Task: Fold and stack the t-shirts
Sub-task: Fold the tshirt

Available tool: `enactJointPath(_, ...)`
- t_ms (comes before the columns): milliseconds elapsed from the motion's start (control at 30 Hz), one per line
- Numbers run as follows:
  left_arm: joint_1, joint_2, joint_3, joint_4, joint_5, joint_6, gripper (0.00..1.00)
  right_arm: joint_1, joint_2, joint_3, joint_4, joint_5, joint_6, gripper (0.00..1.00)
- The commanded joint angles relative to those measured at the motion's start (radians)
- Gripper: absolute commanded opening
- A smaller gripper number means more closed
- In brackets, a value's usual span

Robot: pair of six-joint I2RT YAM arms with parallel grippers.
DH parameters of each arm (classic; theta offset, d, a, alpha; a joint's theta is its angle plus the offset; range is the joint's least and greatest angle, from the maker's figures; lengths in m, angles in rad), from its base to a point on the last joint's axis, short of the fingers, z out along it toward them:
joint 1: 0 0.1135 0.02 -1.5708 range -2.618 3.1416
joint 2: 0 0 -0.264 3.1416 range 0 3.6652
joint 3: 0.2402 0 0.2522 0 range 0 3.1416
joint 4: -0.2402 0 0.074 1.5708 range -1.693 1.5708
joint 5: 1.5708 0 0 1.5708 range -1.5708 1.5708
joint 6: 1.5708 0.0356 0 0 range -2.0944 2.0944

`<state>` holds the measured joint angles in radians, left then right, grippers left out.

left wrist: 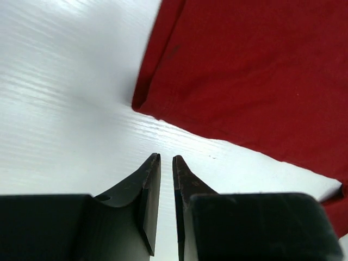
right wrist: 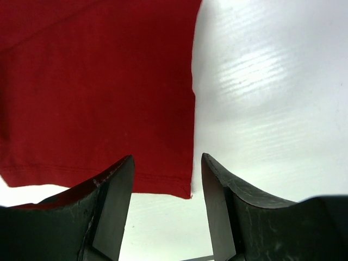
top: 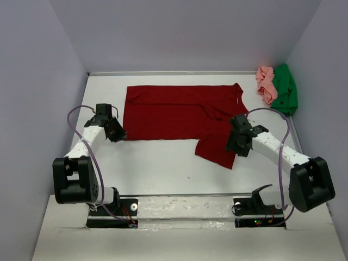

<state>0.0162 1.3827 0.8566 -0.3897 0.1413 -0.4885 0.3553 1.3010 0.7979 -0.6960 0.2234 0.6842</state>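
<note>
The dark red t-shirt (top: 174, 111) lies spread flat across the middle of the table, with one part (top: 216, 149) reaching toward the near right. My left gripper (top: 117, 130) hovers just off the shirt's near left corner (left wrist: 142, 103). Its jaws (left wrist: 166, 157) are empty with only a narrow slit between them. My right gripper (top: 237, 142) is open and empty (right wrist: 167, 157) just above the near corner of the red cloth (right wrist: 98, 81). The pale pink shirt (top: 266, 84) and the bright green shirt (top: 285, 89) lie crumpled together at the back right corner.
The white table (top: 163, 163) is walled in on the left, back and right. Cables loop beside both arms. The arm bases stand at the near edge.
</note>
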Motion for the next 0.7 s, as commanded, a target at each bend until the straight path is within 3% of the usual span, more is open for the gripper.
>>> enactJointPath(0, 0.022, -0.054, 0.022, -0.052, -0.069, -0.021, 0.26, 0.06, 0.017, 0.011, -0.074, 0.077, 0.13, 0.58)
enactJointPath(200, 0.027, -0.082, 0.018, -0.054, -0.071, -0.012, 0.26, 0.16, -0.032, -0.045, -0.095, 0.065, 0.274, 0.57)
enactJointPath(433, 0.025, -0.097, 0.01, -0.047, -0.072, -0.016, 0.26, 0.316, 0.0, -0.028, -0.226, 0.174, 0.503, 0.57)
enactJointPath(667, 0.027, -0.111, 0.006, -0.043, -0.057, -0.015, 0.26, 0.346, 0.109, 0.018, -0.325, 0.261, 0.656, 0.55)
